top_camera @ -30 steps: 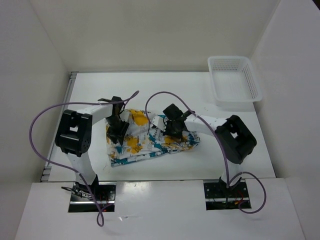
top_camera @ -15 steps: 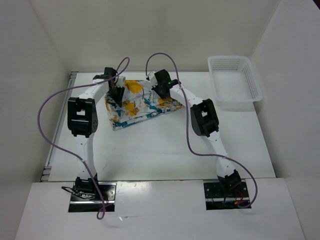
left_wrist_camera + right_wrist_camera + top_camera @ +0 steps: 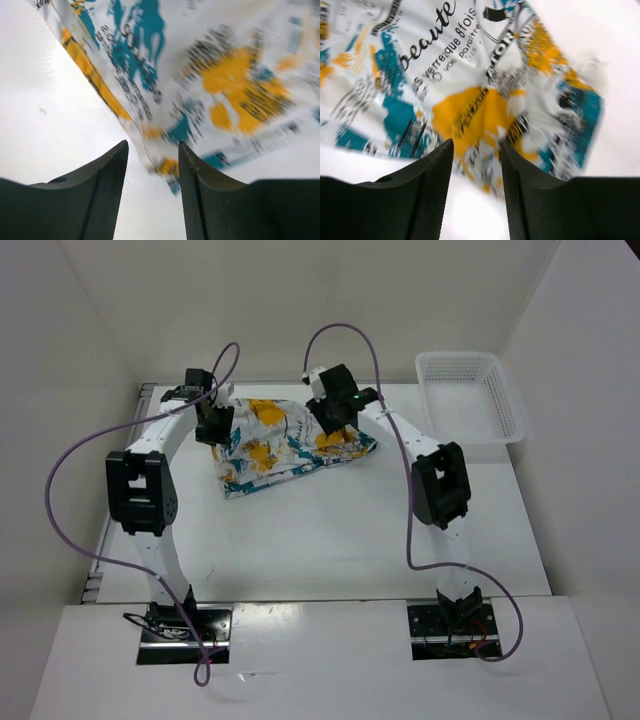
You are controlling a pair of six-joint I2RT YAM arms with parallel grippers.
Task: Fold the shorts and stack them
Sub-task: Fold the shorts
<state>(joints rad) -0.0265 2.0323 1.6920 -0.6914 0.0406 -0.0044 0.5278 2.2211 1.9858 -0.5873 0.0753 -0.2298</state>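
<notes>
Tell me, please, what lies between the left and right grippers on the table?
The shorts lie spread between the left gripper and the right gripper, filling that stretch; the top external view shows this.

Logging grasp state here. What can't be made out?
- Top view: fingertips of the left gripper and right gripper, hidden under their own wrists.
- Both wrist views: the white cloth shorts printed teal and yellow are blurred and cut off by frame edges.
</notes>
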